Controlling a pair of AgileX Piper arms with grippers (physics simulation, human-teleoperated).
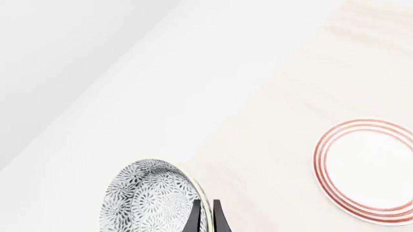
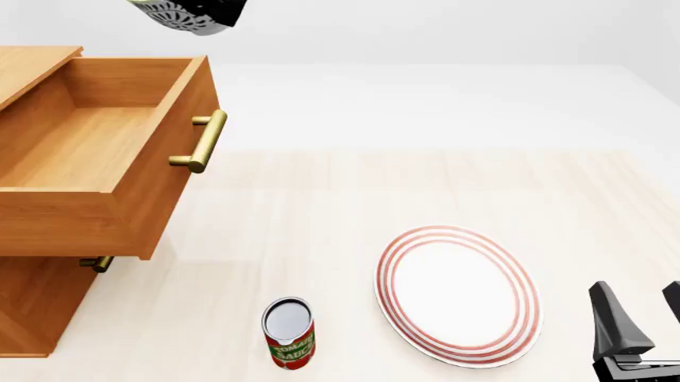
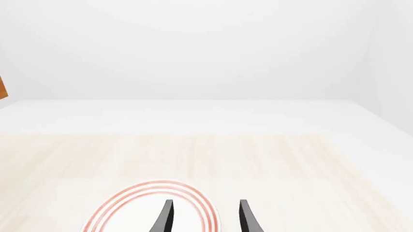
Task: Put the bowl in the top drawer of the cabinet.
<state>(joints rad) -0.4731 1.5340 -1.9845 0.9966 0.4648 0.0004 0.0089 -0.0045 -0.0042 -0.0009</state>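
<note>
The blue-grey speckled bowl point(image 1: 152, 200) is pinched by its rim between the two dark fingers of my left gripper point(image 1: 205, 216), which is shut on it. In the front view the bowl point(image 2: 181, 14) hangs at the picture's top edge, high above the open top drawer point(image 2: 101, 155) of the wooden cabinet point(image 2: 32, 306); the left gripper there is mostly cut off. The drawer is pulled out, its brass handle point(image 2: 202, 142) facing right, its inside bare. My right gripper point(image 2: 638, 314) stands open near the front right, next to the plate, holding nothing.
A red-ringed white plate point(image 2: 459, 294) lies on the table right of centre. A red tomato sauce can point(image 2: 289, 333) stands upright near the front edge, left of the plate. The lower drawer's small brass handle point(image 2: 98, 263) shows under the open drawer.
</note>
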